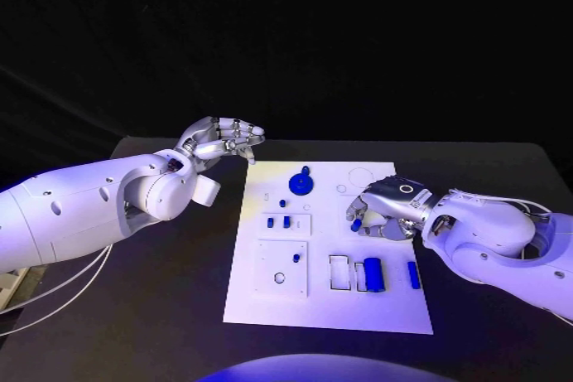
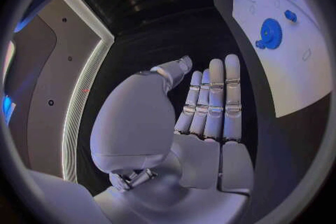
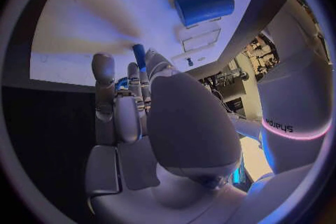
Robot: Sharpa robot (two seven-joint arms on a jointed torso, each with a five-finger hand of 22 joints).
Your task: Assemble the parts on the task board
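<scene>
The right hand [image 1: 384, 206] hangs over the middle of the flat white task board [image 1: 275, 303], pinching a small blue peg-shaped part [image 1: 356, 224] between thumb and fingers, its lower end pointing at the board. The pinch looks shallow; if the fingers shift as the peg meets its hole, I judge it could tilt, jam at the rim or drop and roll among the other pieces. The nearby short blue cylinder [image 1: 375, 273] lying on the board and the slim blue bar [image 1: 413, 274] beside it could be nudged by the hand on the way down.

The left hand [image 1: 222, 138] is off the board's far left corner, above the black bench [image 1: 179, 316], holding nothing, fingers loosely curled in the head view.

The right wrist view shows the peg's tip [image 3: 139, 56] poking out past the fingers. The left wrist view shows its own fingers [image 2: 213, 101] straight and together, and the round blue gear [image 2: 270, 33] from above.
</scene>
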